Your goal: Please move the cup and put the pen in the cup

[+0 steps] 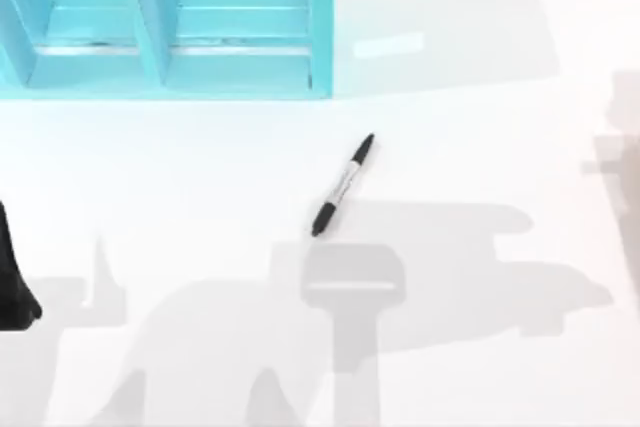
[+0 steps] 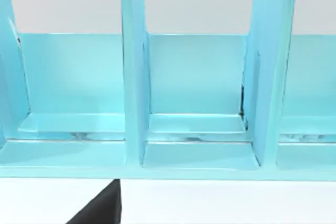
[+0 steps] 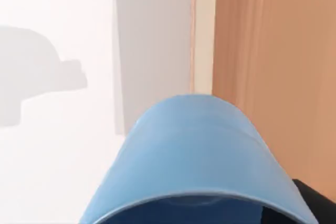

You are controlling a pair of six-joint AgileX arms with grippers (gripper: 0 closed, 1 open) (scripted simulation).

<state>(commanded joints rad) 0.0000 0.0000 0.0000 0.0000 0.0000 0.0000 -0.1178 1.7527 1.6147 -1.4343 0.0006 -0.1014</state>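
Observation:
The pen (image 1: 343,185), black-capped with a light barrel, lies slantwise on the white table near the middle in the top view, with nothing touching it. The blue cup (image 3: 194,156) looms close in the right wrist view, its rim towards the camera, raised over the table's edge. My right gripper is shut on it, and one dark finger (image 3: 316,203) shows beside the cup's wall. My left arm (image 1: 14,282) is parked at the table's left edge, far from the pen.
A large turquoise shelf unit (image 1: 160,27) stands at the back left, its open compartments (image 2: 194,98) facing the left wrist camera. Wooden floor (image 3: 273,51) lies beyond the table's edge in the right wrist view. Arm shadows fall on the table's front half.

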